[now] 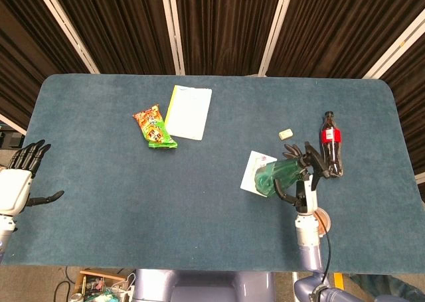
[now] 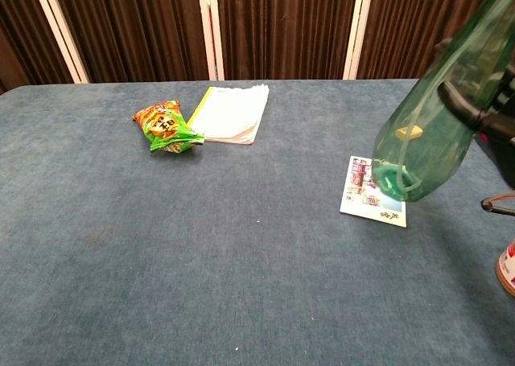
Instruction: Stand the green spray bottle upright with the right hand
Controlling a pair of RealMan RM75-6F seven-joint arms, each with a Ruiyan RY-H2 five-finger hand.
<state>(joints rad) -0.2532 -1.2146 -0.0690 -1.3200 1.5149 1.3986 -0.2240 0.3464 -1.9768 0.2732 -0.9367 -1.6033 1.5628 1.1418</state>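
Observation:
The green spray bottle is held off the table by my right hand, whose fingers wrap its body. It tilts steeply, base down and to the left over a small picture card, black trigger head toward the right near the cola bottle. In the chest view the bottle's top runs out of the frame. My left hand hangs at the table's left edge, fingers spread, holding nothing.
A cola bottle lies at the right. A small pale block sits near it. A snack packet and a white notebook lie at the back left. A red-and-white can stands by my right wrist.

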